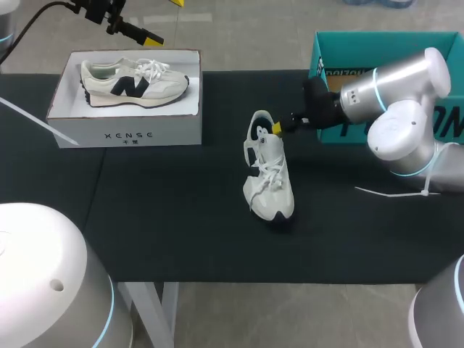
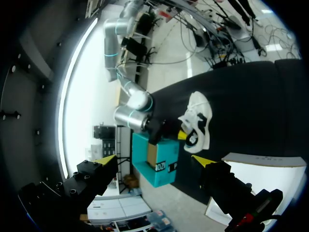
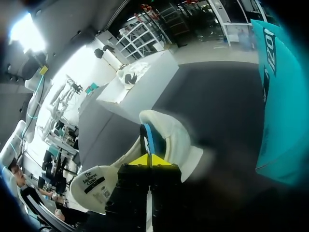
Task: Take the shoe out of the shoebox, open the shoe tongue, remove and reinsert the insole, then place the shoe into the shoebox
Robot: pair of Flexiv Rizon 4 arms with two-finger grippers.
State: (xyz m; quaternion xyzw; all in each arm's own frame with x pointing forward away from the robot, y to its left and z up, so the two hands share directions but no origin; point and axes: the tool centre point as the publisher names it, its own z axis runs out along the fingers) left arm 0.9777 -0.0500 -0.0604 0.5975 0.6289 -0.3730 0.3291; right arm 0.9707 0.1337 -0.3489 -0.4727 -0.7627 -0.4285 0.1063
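Note:
A white sneaker [image 1: 269, 179] stands on the black mat [image 1: 174, 217] near the table's middle, heel to the back, laces loose. My right gripper [image 1: 277, 128] is shut, its yellow tips pressed together at the heel collar [image 3: 169, 135]; the printed insole [image 3: 91, 186] shows inside the shoe beside the fingers. A second sneaker [image 1: 134, 81] with a dark logo lies in the white shoebox [image 1: 130, 134] at the back left. My left gripper [image 1: 164, 22] hangs open above and behind that box; in its wrist view the gripper [image 2: 153, 159] frames the far shoe [image 2: 198, 121] with nothing between the fingers.
A teal box [image 1: 377, 51] stands at the back right, behind my right arm [image 1: 391, 87]. The white shoebox [image 2: 260, 179] lies under the left gripper. Bare mat stretches in front of the shoe and to its left.

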